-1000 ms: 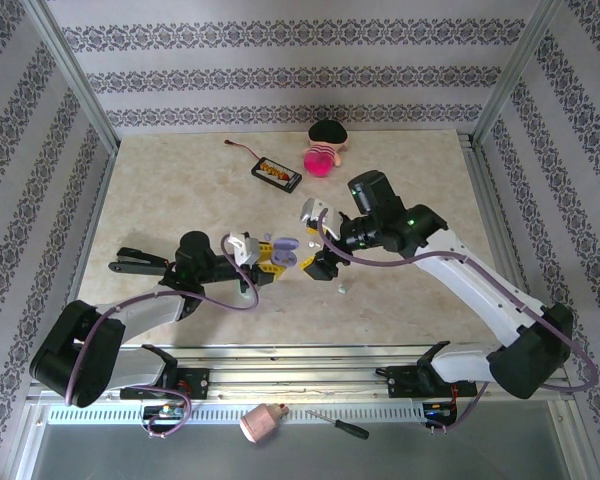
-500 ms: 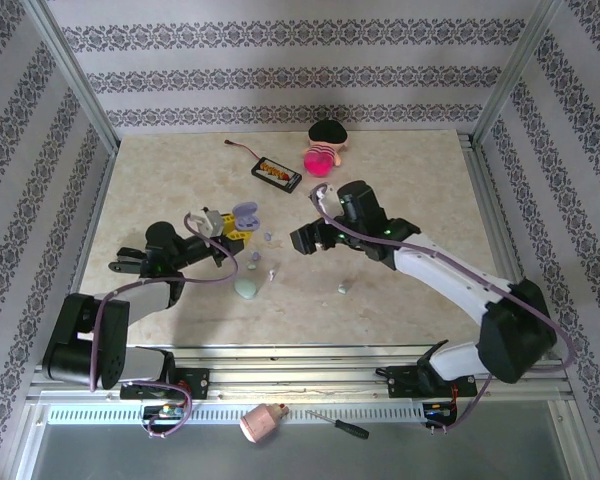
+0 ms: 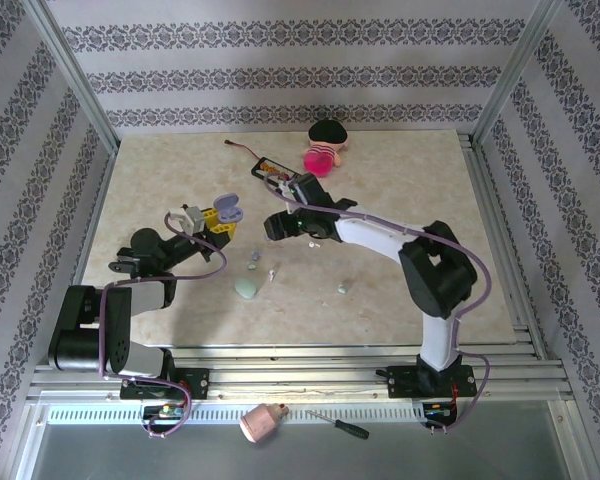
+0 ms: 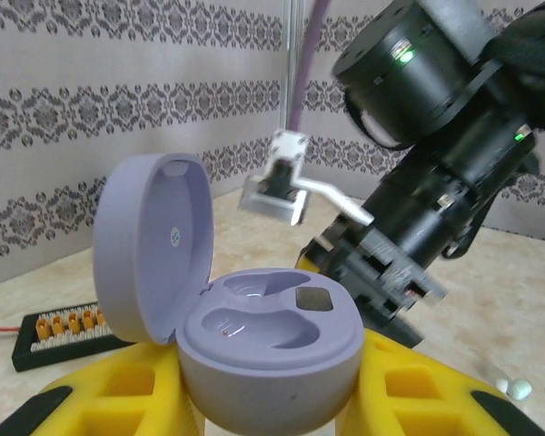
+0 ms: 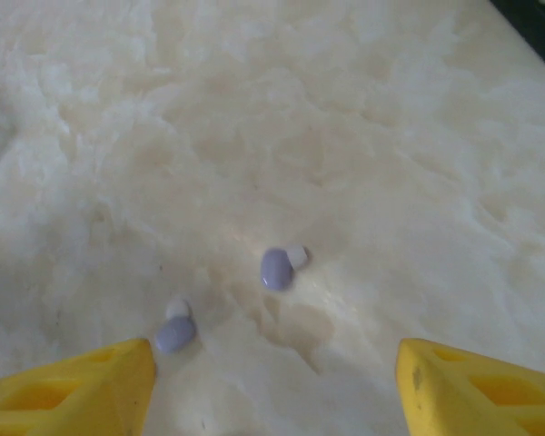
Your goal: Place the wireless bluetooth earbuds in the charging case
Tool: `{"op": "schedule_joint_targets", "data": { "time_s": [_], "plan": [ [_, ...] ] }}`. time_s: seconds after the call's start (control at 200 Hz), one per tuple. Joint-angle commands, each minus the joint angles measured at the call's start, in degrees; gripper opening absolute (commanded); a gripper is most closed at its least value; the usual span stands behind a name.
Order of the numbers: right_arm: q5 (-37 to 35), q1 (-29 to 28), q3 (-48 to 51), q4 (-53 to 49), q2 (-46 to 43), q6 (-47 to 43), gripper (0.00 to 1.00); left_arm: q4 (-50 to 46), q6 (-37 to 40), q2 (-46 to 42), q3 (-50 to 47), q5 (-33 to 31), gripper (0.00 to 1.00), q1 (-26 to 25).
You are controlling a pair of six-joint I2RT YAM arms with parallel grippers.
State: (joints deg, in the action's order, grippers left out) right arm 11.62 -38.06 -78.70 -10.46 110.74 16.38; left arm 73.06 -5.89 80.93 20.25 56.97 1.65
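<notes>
An open lavender charging case (image 4: 268,336) sits upright between the yellow fingers of my left gripper (image 4: 272,404), which is shut on it. Its lid (image 4: 150,245) is hinged back and both wells are empty. In the top view, the case (image 3: 227,207) is held above the table's left-centre by the left gripper (image 3: 220,216). Two lavender earbuds with white tips (image 5: 277,268) (image 5: 174,332) lie on the marble. They are just ahead of my right gripper (image 5: 274,368), which is open and low over them. The right gripper (image 3: 280,222) hovers beside the case.
A mint case (image 3: 246,288) lies closed on the table, with a white earbud (image 3: 273,270) and a mint earbud (image 3: 342,290) near it. A black connector strip (image 3: 276,171) and a pink toy (image 3: 322,158) lie at the back. A screwdriver (image 3: 340,426) rests on the front rail.
The right arm has swung left and away from me, ending low over the lavender earbuds with its jaws narrowing. The left arm has drawn back left with the open case.
</notes>
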Motion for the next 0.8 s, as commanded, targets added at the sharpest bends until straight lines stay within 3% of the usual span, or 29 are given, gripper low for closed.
{"op": "schedule_joint_targets", "data": {
  "time_s": [0.0,0.375,0.794],
  "plan": [
    [2.4,-0.6,-6.2,-2.1,5.1,-0.1,0.70,7.0,-2.8,0.4,-0.6,2.1,0.14,1.0],
    [9.6,-0.9,-21.5,-6.2,19.1,-0.2,0.64,8.3,-4.2,-0.4,-1.2,2.9,0.15,2.2],
    [16.3,-0.8,-17.3,-7.3,19.6,-3.0,0.64,8.6,-3.5,-1.0,-2.1,2.9,0.15,2.5]
  ]
}}
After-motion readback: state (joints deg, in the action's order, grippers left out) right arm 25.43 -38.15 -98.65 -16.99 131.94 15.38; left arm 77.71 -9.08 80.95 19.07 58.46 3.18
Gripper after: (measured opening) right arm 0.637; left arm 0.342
